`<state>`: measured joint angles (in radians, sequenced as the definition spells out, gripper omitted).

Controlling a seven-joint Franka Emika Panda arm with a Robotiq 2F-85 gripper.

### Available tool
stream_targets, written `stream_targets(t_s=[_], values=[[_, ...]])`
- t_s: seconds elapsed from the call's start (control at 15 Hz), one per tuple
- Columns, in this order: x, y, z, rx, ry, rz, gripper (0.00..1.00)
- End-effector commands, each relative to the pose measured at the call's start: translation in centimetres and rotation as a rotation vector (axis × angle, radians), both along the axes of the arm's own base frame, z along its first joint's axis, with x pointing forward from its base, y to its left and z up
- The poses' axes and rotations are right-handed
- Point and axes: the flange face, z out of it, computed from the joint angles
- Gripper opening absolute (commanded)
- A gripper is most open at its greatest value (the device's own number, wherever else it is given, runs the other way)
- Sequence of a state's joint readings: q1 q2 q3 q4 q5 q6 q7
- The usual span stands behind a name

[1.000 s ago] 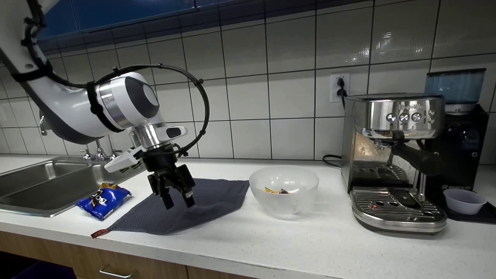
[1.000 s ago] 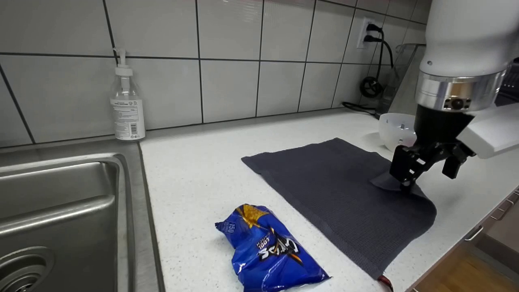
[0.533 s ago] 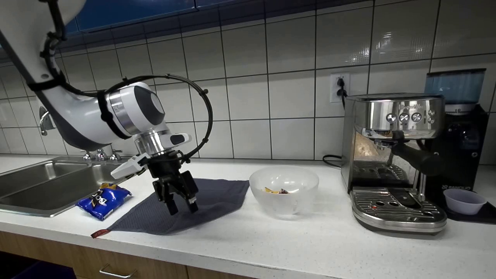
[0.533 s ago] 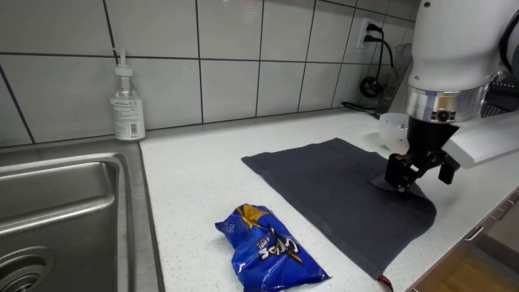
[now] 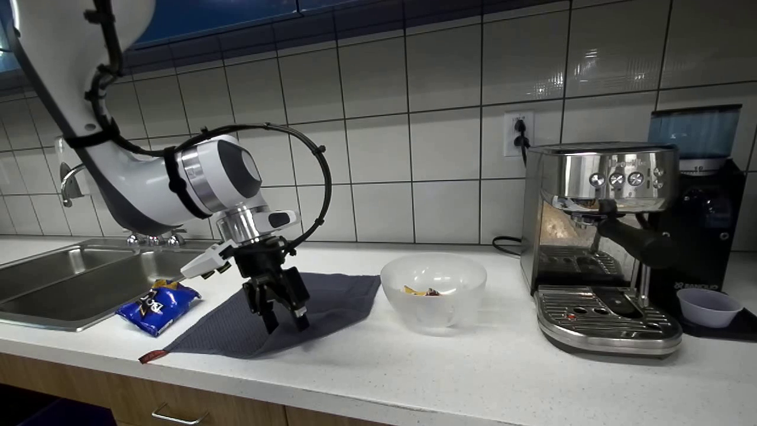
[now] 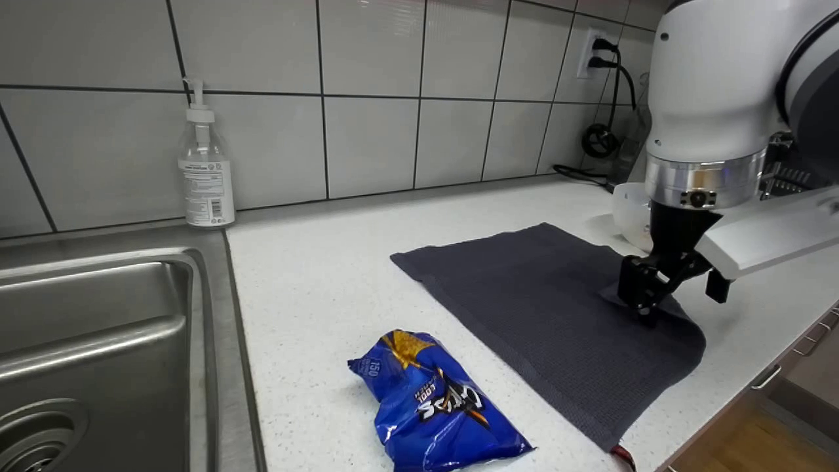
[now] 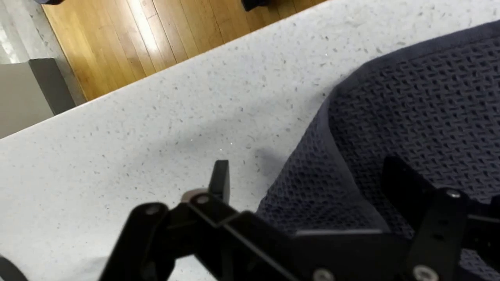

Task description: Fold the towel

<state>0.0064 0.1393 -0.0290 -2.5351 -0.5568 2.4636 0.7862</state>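
The towel (image 6: 537,295) lies on the tabletop (image 5: 473,378) between blue bag (image 5: 158,309) and bowl (image 5: 434,310), one edge curled up. Over that I see the pincer (image 5: 286,324) gaping wide, holding nothing.

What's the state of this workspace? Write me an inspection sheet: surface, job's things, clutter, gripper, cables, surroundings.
Surface: white speckled counter, running along the tiled wall.
Job's things: dark grey towel spread out, not folded; part of its edge turned up.
Clutter: blue snack bag beside the towel, not touching; bowl, something yellow inside.
Gripper: open, turned-up edge between its jaws; contact unclear.
Cables: black cable looping beside the arm; black cords plugged into the wall outlet.
Surroundings: sink, pump bottle, espresso machine.
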Motion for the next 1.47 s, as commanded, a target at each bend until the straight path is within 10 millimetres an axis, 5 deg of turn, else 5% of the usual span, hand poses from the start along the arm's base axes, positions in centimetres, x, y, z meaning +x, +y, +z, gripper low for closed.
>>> stream_targets(t_s=[0.0, 1.4], values=[[0.9, -0.5, -0.1, -0.044, 0.006, -0.024, 1.00], [0.5, -2.7, 0.4, -0.083, 0.019, -0.096, 1.00]])
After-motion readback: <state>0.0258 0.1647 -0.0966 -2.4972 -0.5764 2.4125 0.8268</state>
